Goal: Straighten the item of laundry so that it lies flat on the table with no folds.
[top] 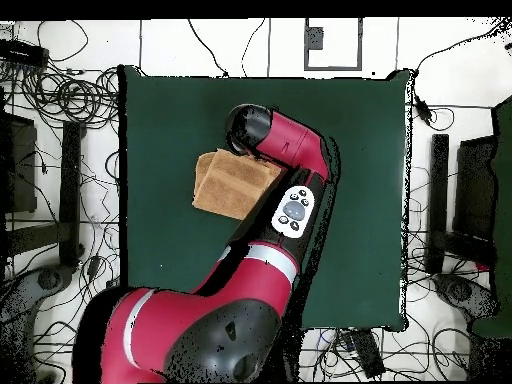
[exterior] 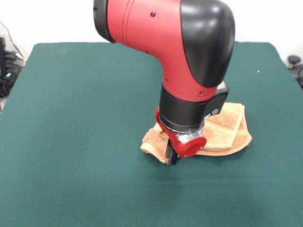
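The orange-tan towel (exterior: 228, 126) lies folded in a bunched heap on the dark green table (exterior: 71, 123), right of centre in the front view. Its lighter hem bands show on the right side. The arm hides the towel's middle. My gripper (exterior: 172, 158) is down at the towel's front-left edge, at table level, touching or very close to the cloth. In the overhead view the towel (top: 232, 185) is a folded rectangle on the table (top: 350, 150), with the arm's wrist (top: 252, 128) above its far edge and the gripper hidden under it.
The red and black arm (exterior: 189, 56) stands tall over the table's middle. Cables and dark equipment (top: 60, 100) surround the table on the floor. Dark gear (exterior: 296, 66) sits off the table's right edge in the front view.
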{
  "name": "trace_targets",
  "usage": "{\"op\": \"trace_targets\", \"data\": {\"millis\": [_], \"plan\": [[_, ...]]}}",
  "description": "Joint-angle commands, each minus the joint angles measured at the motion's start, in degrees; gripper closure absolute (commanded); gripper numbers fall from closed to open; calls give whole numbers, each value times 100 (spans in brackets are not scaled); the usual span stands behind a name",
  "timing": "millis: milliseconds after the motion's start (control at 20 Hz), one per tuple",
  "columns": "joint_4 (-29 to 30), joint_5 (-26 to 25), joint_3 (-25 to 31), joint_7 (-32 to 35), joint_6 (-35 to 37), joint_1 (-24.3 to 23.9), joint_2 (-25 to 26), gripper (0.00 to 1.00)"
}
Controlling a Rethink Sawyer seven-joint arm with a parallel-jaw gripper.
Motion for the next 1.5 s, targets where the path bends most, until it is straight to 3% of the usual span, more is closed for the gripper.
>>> {"op": "trace_targets", "data": {"millis": [50,600,1000,1200,1500], "plan": [[526,90,588,1347,111,131,20,100],[628,179,642,1464,739,98,-417,100],[546,186,530,1676,1759,-20,-917,100],[535,146,471,1664,1891,-63,-1004,100],[666,62,500,1495,1313,-30,-846,100]]}}
